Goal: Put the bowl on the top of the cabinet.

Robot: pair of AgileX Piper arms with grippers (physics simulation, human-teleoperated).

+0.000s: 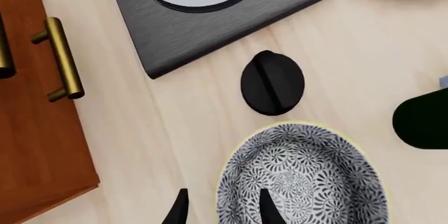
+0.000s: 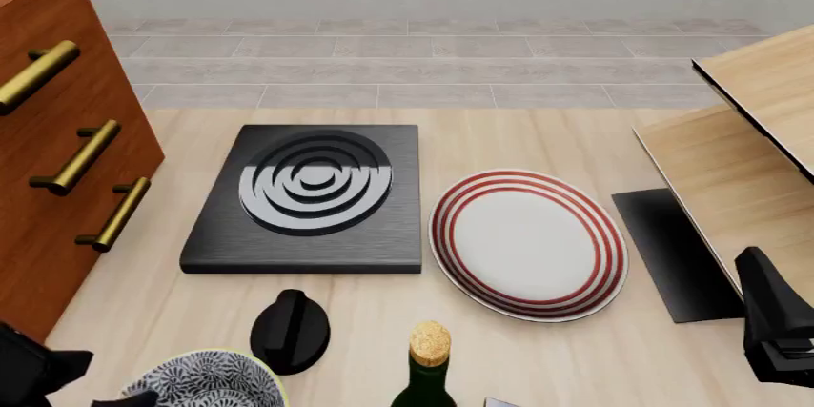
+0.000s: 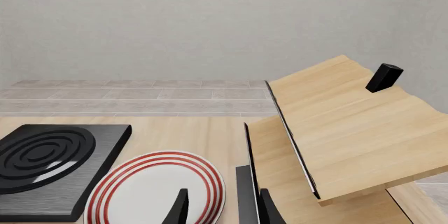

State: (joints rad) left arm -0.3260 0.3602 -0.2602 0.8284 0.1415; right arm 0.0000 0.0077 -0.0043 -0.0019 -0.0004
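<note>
Bowl [image 1: 301, 179] on table, not lifted. My left gripper [image 1: 222, 208] spread astride its rim, no pinch. Right gripper [image 3: 220, 207] spread, idle. Lift to cabinet [image 2: 51, 131] top remains.

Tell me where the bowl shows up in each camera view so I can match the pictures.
Left wrist view: the bowl fills the lower middle, one left gripper finger over its inside, one outside the rim.
Front view: bowl at the bottom left edge, partly cut off.
Right wrist view: not in it.
Shared landmark: the black knob just beyond the bowl in both views.
</note>
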